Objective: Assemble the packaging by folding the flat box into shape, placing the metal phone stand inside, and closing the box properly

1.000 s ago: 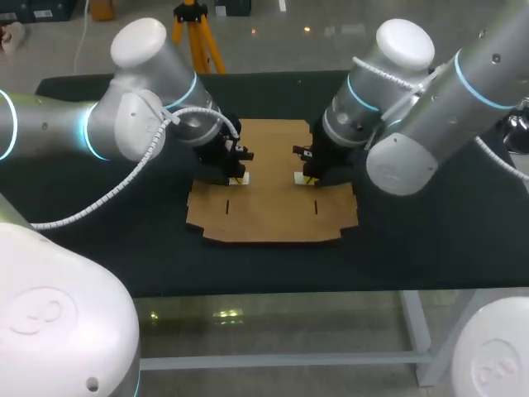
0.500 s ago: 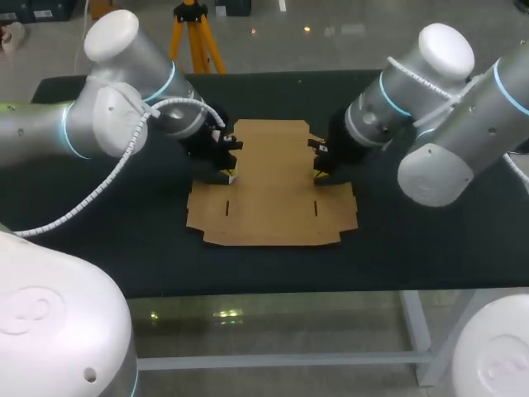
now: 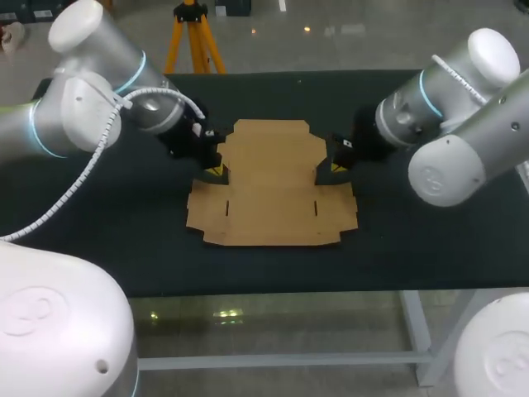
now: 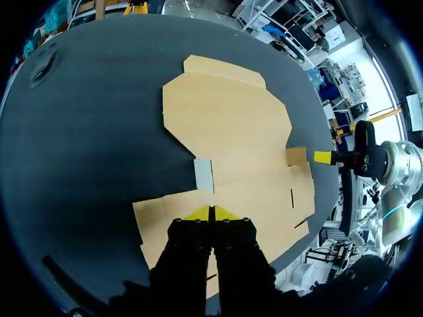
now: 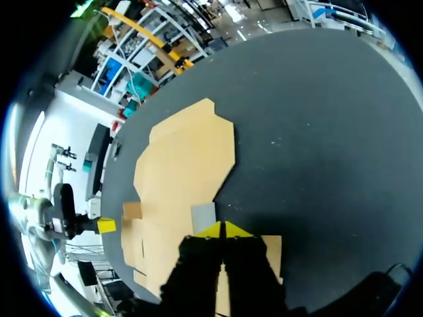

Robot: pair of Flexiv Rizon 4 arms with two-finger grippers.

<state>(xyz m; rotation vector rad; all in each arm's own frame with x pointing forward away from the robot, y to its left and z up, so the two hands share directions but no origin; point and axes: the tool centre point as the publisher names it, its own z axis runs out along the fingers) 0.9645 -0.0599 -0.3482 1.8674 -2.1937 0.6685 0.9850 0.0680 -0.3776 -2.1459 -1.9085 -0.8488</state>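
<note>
- Where the left arm [image 3: 83, 116] comes in from its side of the table [image 3: 107, 240], it reaches toward the middle and ends at the left edge of the flat box [image 3: 271, 194].
- Left gripper [image 3: 213, 169]: it sits at the notch on the left side of the cardboard, where the narrower far panel meets the wider near panel.
- Left gripper [image 4: 211, 212], wrist view: the two yellow tips are pressed together with no gap and hold nothing. They sit over the edge of the near panel. They do not touch the cardboard.
- A small pale grey side tab stands in the notch just ahead of these tips.
- Flat box [image 4: 228, 125]: it lies, with its two small side tabs folded up, on the dark table near the centre, between the two grippers. The panel with the angled corners points away from the robot, and the wide panel with two short slits lies nearest the robot.
- Right gripper [image 3: 336, 166]: it sits at the matching notch on the right side of the cardboard, level with the left gripper.
- Right gripper [image 5: 223, 229], wrist view: the yellow tips meet fully and grip nothing. A second grey side tab stands just ahead of them, against the edge of the flat box [image 5: 185, 165].
- Right arm [image 3: 450, 141]: it comes in from the right side of the table.
</note>
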